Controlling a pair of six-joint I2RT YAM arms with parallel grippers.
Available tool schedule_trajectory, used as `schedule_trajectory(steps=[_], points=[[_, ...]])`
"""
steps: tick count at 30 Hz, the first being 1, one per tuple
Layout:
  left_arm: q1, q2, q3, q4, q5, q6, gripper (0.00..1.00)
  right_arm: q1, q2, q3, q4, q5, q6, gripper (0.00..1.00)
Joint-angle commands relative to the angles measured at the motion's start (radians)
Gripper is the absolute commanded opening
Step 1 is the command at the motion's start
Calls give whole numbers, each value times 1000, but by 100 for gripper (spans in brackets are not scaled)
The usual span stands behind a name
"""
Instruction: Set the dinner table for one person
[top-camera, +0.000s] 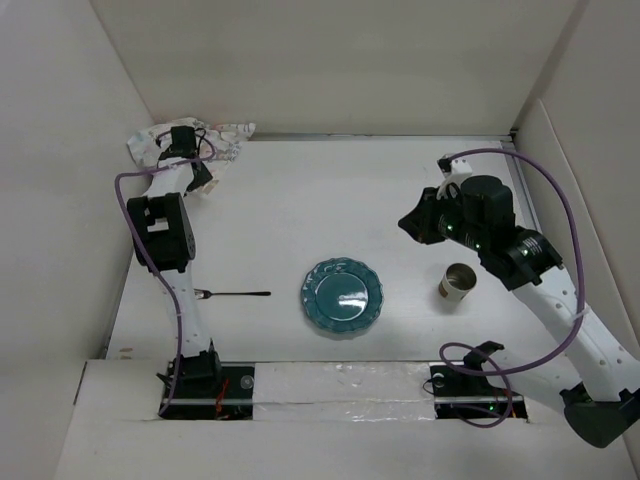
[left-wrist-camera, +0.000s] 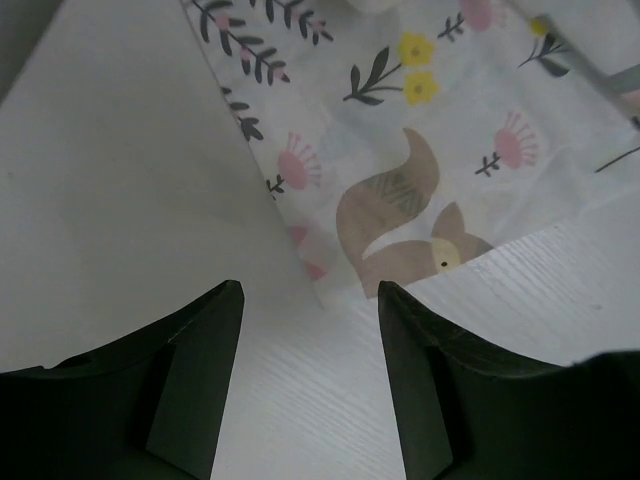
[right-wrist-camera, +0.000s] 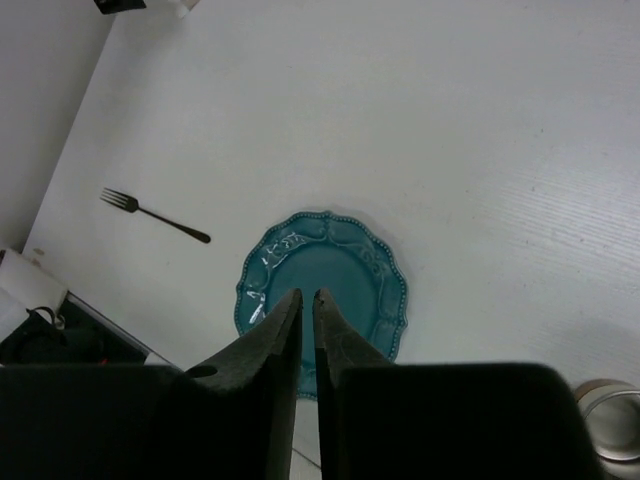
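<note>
Left gripper (left-wrist-camera: 310, 298): you had it wide open at the placemat (left-wrist-camera: 400, 180) edge, far-left of the plate (top-camera: 341, 297), presumably to grab it; right gripper (right-wrist-camera: 308, 298) sat closed, empty.

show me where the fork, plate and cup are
fork (top-camera: 234, 294), top external view, middle of its handle
plate (top-camera: 341, 297), top external view, its bare centre
cup (top-camera: 458, 282), top external view, its open mouth
</note>
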Motion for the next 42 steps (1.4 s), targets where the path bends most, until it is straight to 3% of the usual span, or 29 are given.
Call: schedule_trajectory(steps=[1,3,9,12,14,15,17,20,25,32,35,38,40,42], points=[[-4,25,93,-40,29,-34,54,-6,8,19,24,-22,-21,18],[-4,75,113,-43,38,-40,56,-6,13,18,23,-28,-17,26],[-4,226,203,-128,27,-32,53,-6,28,34,26,-32,-4,33],[-13,231,200,-120,5,-28,41,-6,50,68,47,-31,-6,34],[-26,237,223,-120,17,-11,26,-6,68,99,52,-26,-12,34],[-38,252,238,-131,27,-11,12,3,79,126,54,-25,-17,34],[-50,254,249,-151,56,-11,0,3,110,156,60,-20,-26,34],[-94,214,184,-109,135,-21,0,3,116,171,72,-8,-30,35],[-298,56,-2,33,262,-75,0,3,137,168,87,26,-37,35],[-548,-67,-76,125,432,-175,0,-41,165,110,93,71,-7,38],[-598,-98,-42,98,425,-146,36,-63,170,73,106,75,26,45],[-607,-143,-45,64,372,-140,44,-72,186,35,129,75,48,56],[-607,-244,-114,87,322,-132,46,-84,206,-1,146,84,81,58],[-607,-344,-189,101,281,-115,35,-98,223,-28,182,83,118,29]])
